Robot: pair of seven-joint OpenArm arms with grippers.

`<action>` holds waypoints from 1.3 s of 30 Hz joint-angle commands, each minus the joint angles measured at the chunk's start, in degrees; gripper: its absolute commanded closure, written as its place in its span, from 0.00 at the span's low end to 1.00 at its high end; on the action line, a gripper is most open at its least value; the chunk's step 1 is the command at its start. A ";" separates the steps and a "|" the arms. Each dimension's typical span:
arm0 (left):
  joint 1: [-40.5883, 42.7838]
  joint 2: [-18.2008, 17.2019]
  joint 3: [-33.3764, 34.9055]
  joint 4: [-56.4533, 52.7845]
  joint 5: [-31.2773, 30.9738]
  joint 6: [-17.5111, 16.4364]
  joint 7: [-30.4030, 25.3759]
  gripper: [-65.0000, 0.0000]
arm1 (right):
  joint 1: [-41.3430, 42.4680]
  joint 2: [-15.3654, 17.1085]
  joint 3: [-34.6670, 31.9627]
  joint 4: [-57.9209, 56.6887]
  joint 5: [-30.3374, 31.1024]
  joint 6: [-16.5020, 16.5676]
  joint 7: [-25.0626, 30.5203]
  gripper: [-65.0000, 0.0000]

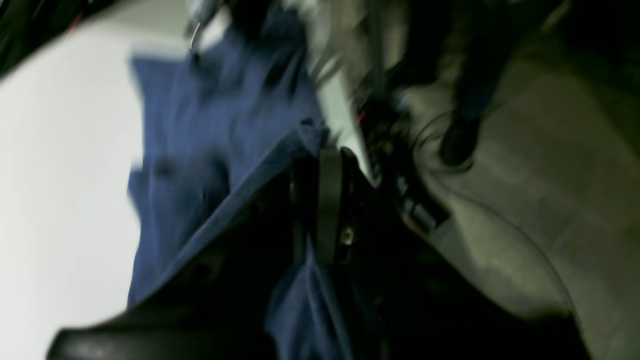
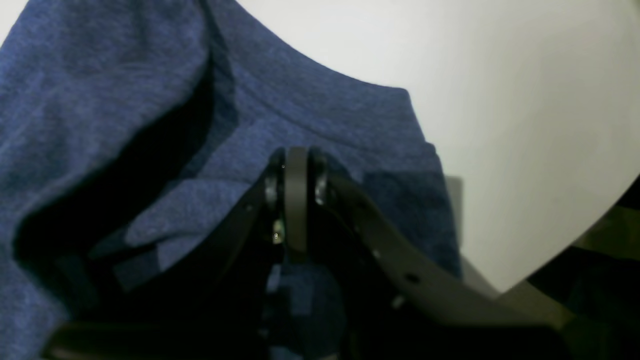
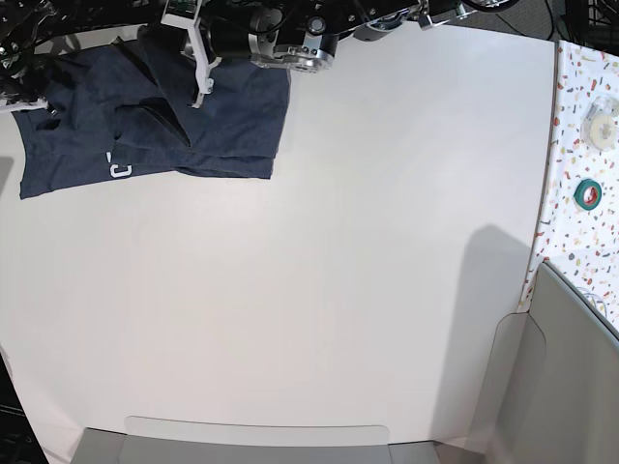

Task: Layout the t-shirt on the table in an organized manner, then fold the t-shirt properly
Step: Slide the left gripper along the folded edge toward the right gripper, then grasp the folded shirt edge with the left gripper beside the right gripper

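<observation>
The soft, limp t-shirt point(image 3: 164, 126) lies bunched at the desk's point(image 3: 319, 290) far left corner, the left gripper's jaws pinched closed on its cloth, and it will likely drape and slide unless held near seams or shoulders

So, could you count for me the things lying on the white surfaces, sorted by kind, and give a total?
Garments: 1, the dark navy-blue cotton t-shirt on the plain white table
Tape rolls: 2, a green tape roll and a white tape roll, both on the speckled white strip
Total: 3
</observation>
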 commanded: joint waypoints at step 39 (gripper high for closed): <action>-4.14 3.75 0.75 -9.04 -2.34 16.68 -1.39 1.00 | 0.70 -1.86 0.22 0.80 0.10 0.38 0.97 1.00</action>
